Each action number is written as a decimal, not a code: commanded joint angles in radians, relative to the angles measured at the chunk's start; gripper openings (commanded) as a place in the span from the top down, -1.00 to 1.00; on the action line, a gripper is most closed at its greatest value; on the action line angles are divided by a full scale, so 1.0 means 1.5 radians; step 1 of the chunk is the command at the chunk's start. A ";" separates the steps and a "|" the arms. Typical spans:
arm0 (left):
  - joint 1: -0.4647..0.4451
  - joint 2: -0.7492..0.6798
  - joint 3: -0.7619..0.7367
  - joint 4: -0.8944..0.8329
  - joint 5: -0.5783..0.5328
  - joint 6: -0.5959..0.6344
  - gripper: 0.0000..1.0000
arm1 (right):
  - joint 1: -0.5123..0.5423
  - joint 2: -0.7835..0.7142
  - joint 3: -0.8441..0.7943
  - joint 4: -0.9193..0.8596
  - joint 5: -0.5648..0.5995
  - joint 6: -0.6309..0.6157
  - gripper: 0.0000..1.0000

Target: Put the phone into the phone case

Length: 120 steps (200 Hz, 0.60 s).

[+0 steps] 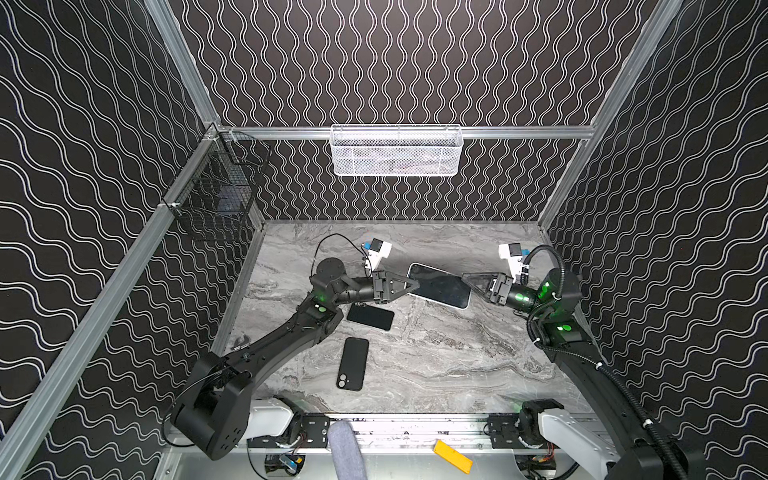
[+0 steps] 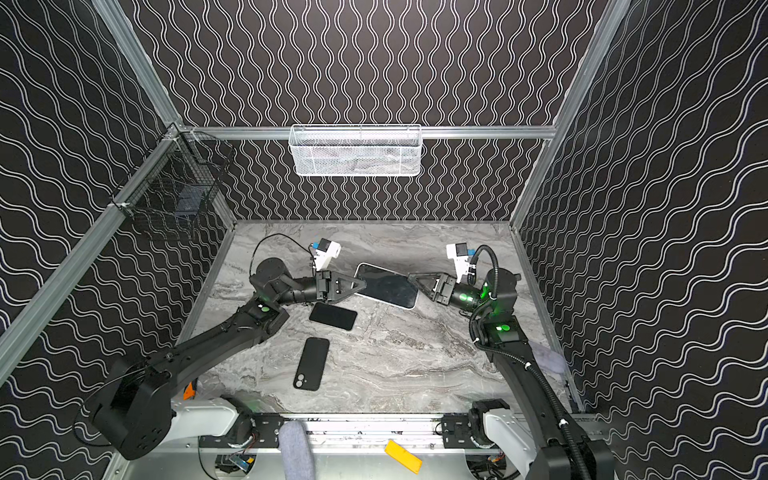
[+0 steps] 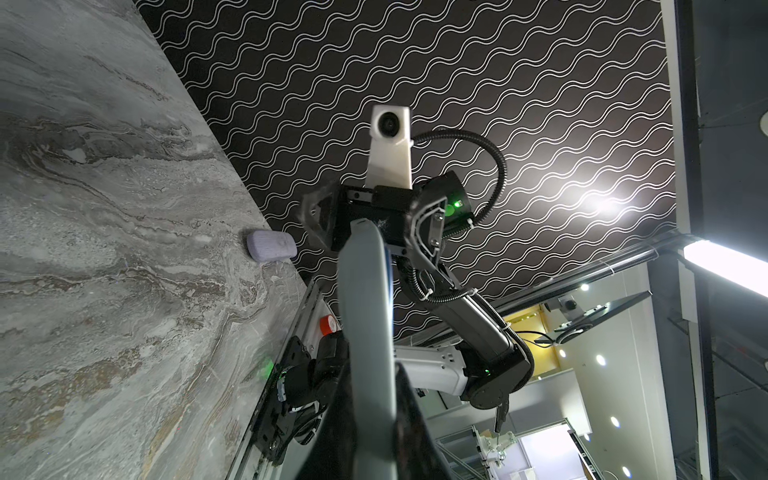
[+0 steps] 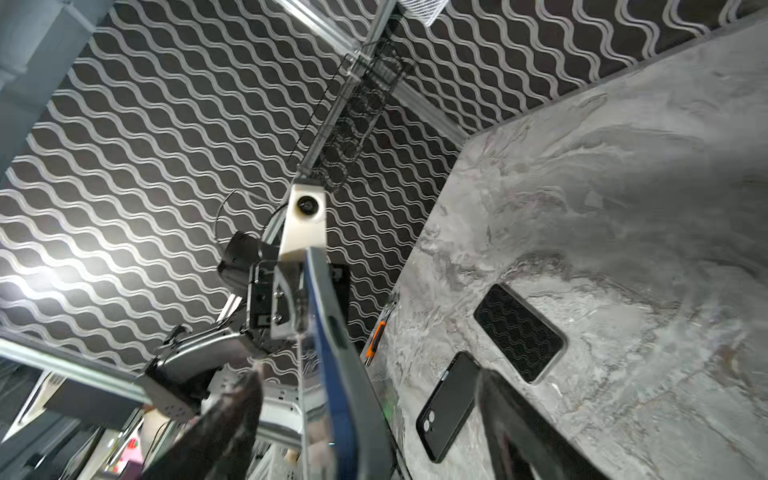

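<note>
Top view: case [image 1: 352, 363] near dark phone [image 1: 370, 316]

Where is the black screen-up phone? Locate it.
In both top views, the black phone lies flat left of centre, just below the left gripper and above the black case.

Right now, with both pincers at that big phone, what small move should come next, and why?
Probably the right pincer should draw back from the phone. Its jaws stand open around the phone's edge, while the left pincer is shut on the other end and looks able to carry it alone.
</note>
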 commanded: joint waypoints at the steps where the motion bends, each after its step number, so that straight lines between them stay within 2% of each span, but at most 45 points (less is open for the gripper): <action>1: 0.000 0.002 0.011 0.037 -0.008 0.004 1.00 | 0.014 -0.004 0.011 0.048 -0.027 0.005 -0.55; 31: 0.000 0.004 0.014 0.035 -0.008 0.004 1.00 | 0.021 0.008 -0.001 0.088 -0.026 0.033 -0.29; 58: 0.000 0.002 0.015 0.028 -0.009 0.007 1.00 | 0.021 0.019 -0.011 0.125 -0.026 0.056 0.07; 97: 0.000 0.000 0.010 0.027 -0.009 0.008 1.00 | 0.021 0.016 0.010 0.060 -0.011 0.020 0.69; 120: 0.000 0.001 0.009 0.030 -0.009 0.008 1.00 | 0.022 0.015 0.018 0.020 0.002 -0.003 0.94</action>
